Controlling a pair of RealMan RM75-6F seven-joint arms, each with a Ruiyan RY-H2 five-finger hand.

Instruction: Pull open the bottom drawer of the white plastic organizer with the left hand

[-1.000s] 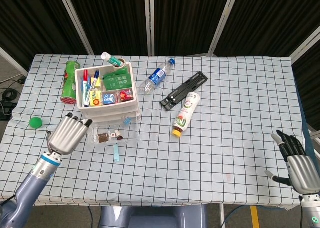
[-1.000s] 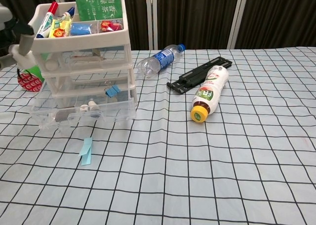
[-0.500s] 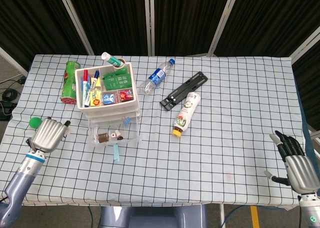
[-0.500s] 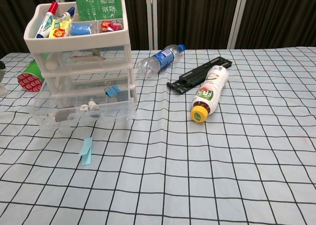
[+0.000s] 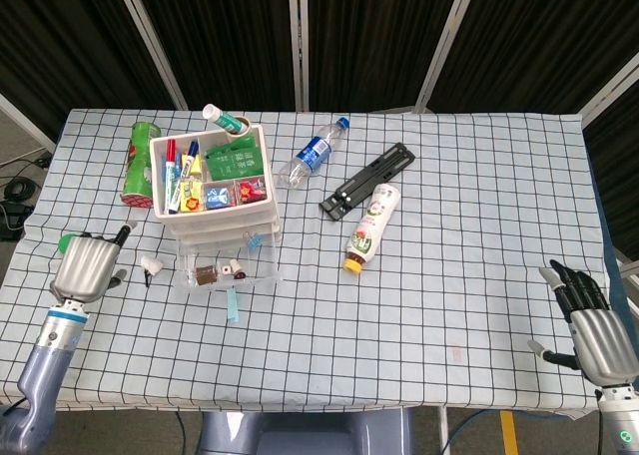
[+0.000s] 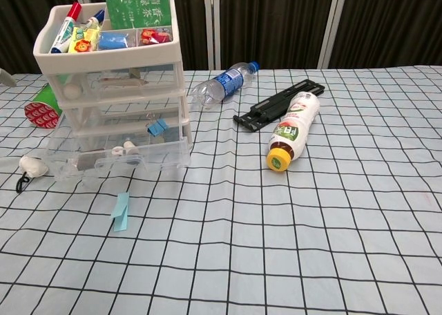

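Note:
The white plastic organizer (image 5: 212, 184) (image 6: 114, 87) stands at the table's left, its top tray full of markers and packets. Its clear bottom drawer (image 5: 228, 268) (image 6: 117, 156) is slid out toward the front, with small items visible inside. My left hand (image 5: 88, 265) hovers above the table well to the left of the drawer, apart from it and holding nothing. My right hand (image 5: 597, 330) hovers over the front right corner with its fingers spread and empty. The chest view shows neither hand clearly.
A small white object with a black loop (image 5: 152, 265) (image 6: 32, 165) lies just left of the drawer. A blue strip (image 5: 233, 305) lies before it. A green can (image 5: 140, 163), green ball (image 5: 66, 241), water bottle (image 5: 314, 154), black bracket (image 5: 367, 181) and white bottle (image 5: 371, 226) lie around.
My left hand has pulled back from beside the drawer to the table's left edge. A small white object now lies left of the drawer. The right hand is still.

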